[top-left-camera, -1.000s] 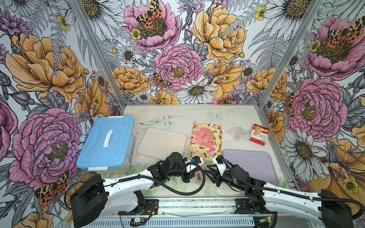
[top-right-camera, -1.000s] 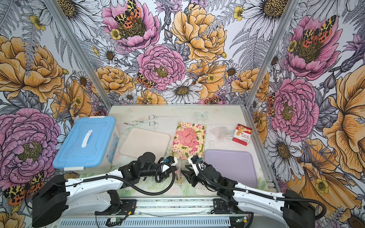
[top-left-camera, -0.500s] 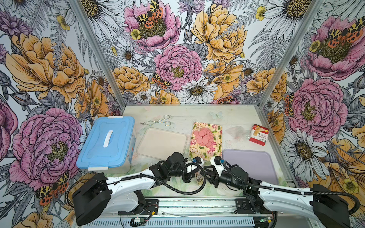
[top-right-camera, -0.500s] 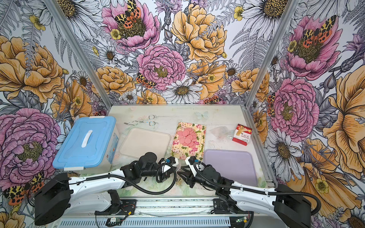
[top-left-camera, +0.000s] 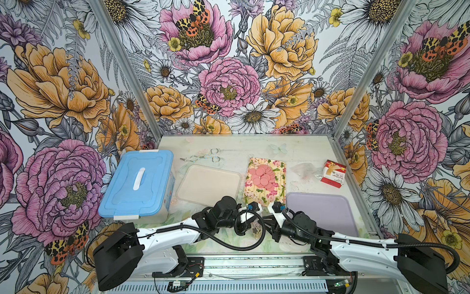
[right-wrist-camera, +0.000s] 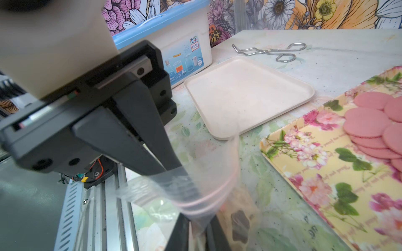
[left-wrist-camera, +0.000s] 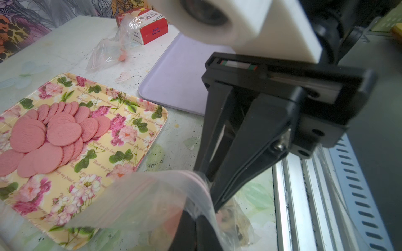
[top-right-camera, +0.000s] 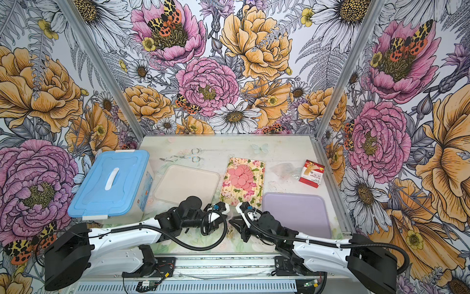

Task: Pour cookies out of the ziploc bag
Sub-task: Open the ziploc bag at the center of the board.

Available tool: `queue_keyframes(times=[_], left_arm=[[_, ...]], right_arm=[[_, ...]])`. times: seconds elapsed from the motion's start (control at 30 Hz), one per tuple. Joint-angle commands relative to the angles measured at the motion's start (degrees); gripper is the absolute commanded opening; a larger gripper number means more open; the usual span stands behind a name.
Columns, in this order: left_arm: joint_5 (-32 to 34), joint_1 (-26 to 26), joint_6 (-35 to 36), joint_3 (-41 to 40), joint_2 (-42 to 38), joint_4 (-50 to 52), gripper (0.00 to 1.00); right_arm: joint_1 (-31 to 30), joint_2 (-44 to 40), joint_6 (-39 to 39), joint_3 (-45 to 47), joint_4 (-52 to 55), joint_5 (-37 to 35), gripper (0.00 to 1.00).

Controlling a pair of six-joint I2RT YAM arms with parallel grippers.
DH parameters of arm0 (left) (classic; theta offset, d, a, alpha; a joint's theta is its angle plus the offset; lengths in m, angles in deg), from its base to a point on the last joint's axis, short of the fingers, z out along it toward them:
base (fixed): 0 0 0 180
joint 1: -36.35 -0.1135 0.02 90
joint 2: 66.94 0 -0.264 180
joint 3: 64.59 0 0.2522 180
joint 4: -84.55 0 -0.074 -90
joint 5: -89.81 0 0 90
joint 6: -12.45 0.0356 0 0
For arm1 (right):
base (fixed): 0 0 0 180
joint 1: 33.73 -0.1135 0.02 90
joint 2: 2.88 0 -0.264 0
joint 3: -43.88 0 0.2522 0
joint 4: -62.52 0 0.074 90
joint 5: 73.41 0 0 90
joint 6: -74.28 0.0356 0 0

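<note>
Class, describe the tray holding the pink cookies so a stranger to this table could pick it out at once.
From the blue-lidded box on the left of the table, go right past the plain beige tray. Next, before the plain lilac tray, comes the floral tray: the only one with a printed pattern, and the only one holding pink cookies.

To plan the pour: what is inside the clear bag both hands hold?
In the ziploc bag a dark-brown cookie and beige pieces show; crumpled plastic hides the rest.
</note>
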Motion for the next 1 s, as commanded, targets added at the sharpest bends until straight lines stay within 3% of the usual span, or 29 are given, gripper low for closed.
queue_keyframes(times=[0.0, 0.2, 0.47, 0.97], left_arm=[[-2.3, 0.3, 1.1, 0.6, 0.1, -1.5, 0.0], [-1.5, 0.3, 1.3, 0.9, 0.5, -1.0, 0.0], [2.8, 0.3, 1.1, 2.0, 2.1, 0.4, 0.0], [6.9, -0.4, 1.3, 2.5, 2.0, 2.3, 0.0]], right_arm=[[0.3, -1.1, -0.8, -0.9, -0.9, -0.6, 0.0], [0.4, -5.8, -0.4, -0.2, 2.2, -3.8, 0.0], [0.5, -16.7, 2.1, 0.1, 14.9, -16.9, 0.0], [0.7, -18.9, 2.4, -1.6, 21.4, -17.1, 0.0]])
